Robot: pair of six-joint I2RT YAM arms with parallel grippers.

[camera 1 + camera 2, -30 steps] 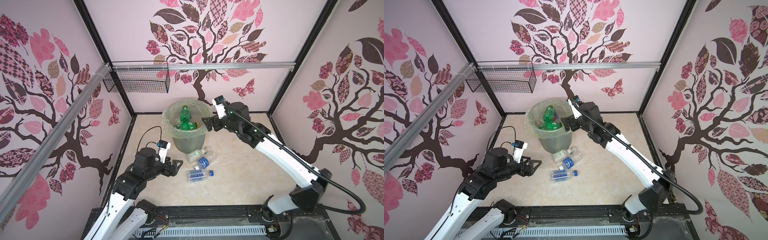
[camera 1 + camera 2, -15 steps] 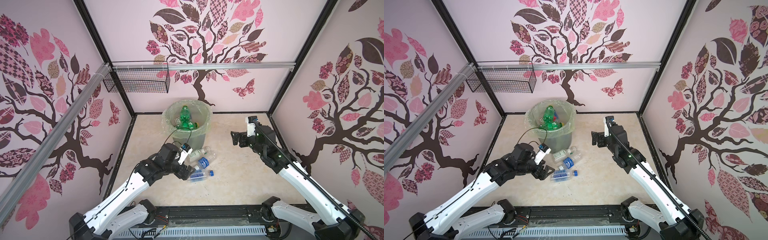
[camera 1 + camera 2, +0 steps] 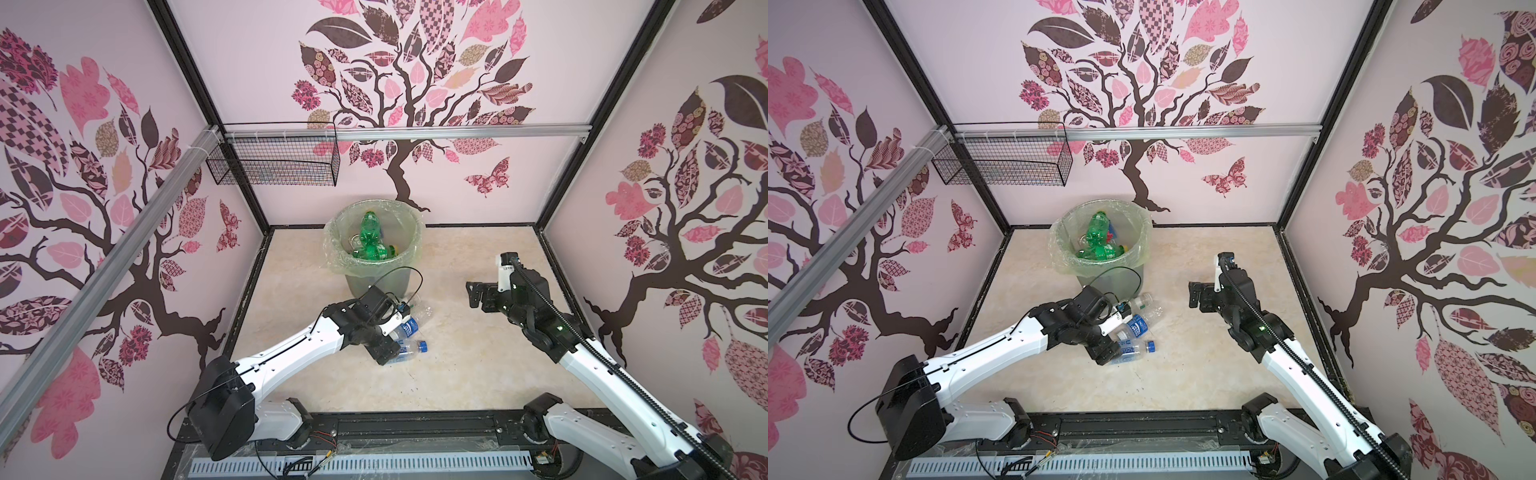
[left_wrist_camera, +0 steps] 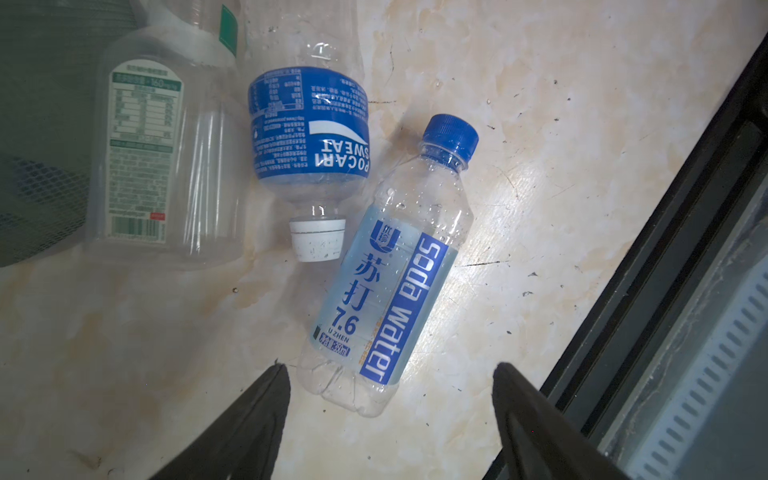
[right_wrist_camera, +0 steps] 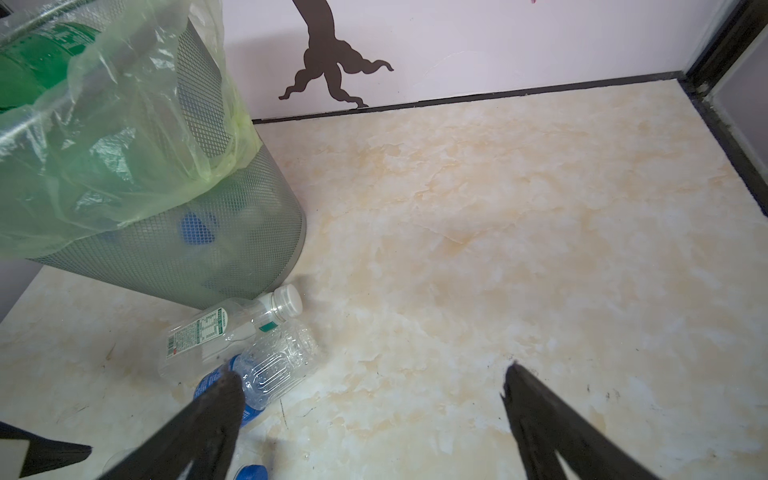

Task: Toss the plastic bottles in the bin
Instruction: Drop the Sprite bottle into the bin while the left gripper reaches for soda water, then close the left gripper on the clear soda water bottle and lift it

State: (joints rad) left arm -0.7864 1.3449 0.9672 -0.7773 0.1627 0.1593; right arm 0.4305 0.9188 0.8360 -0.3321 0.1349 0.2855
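Tree-papered booth, marbled desk (image 3: 457, 374). Both top views: right pincer (image 3: 473, 295), released, empty, withdrawn from bin (image 3: 374, 282) at back edge; left pincer (image 3: 384, 355) newly over remaining plastic bottles (image 3: 409, 328). Left wrist: jaws apart astride soda-water bottle (image 4: 386, 291), untouched. Right wrist: three left beside bin.

The left gripper (image 4: 390, 365) is low and points down, its two fingers apart. The right gripper (image 5: 370, 370) is up higher, its fingers spread wide.

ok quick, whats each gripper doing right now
Left gripper: open, jaws either side of the soda water bottle, not gripping it.
Right gripper: open, holding nothing.
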